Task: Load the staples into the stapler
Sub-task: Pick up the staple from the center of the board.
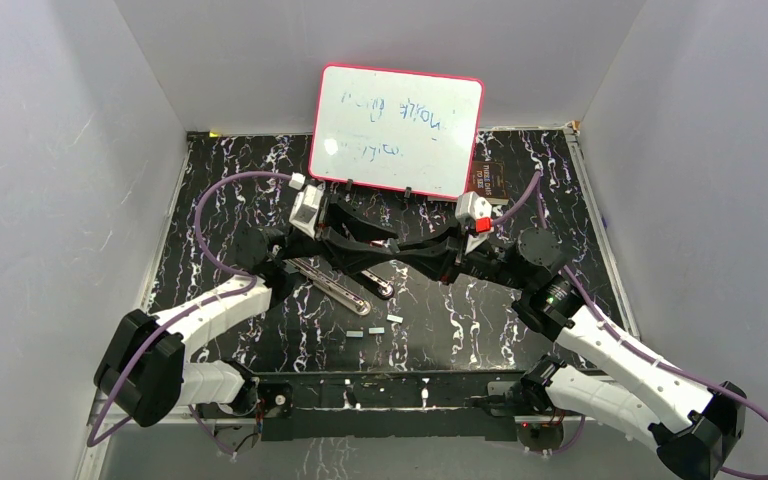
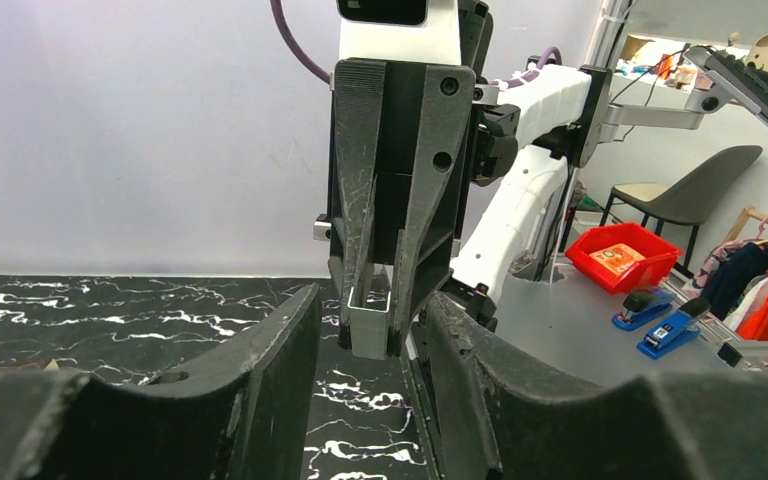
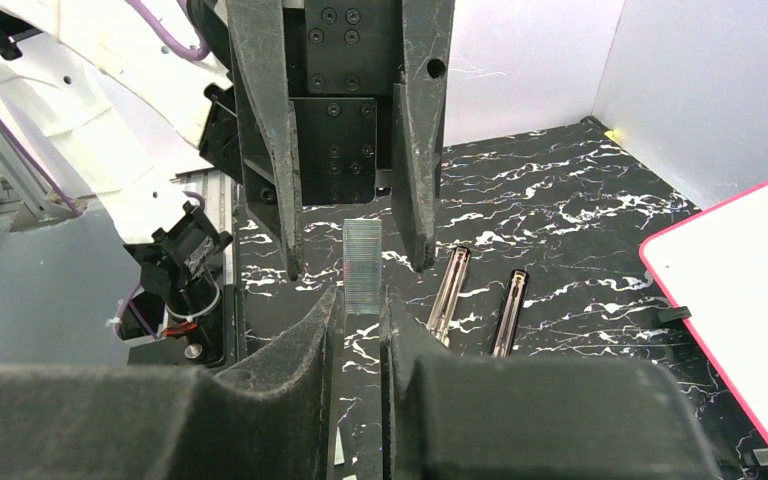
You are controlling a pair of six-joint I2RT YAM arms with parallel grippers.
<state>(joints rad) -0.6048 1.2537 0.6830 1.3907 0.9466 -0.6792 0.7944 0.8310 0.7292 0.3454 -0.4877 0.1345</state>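
Observation:
My right gripper is shut on a short silvery strip of staples, held above the table. The strip also shows end-on in the left wrist view. My left gripper is open and faces the right one tip to tip. Its fingers stand either side of the strip's far end without touching it. The black stapler lies opened flat on the table below and left of the grippers. Its shiny rail and its other half lie side by side.
Loose staple strips lie on the black marble table in front of the stapler. A white board with a pink rim leans at the back. A small dark book sits to its right. Grey walls enclose the table.

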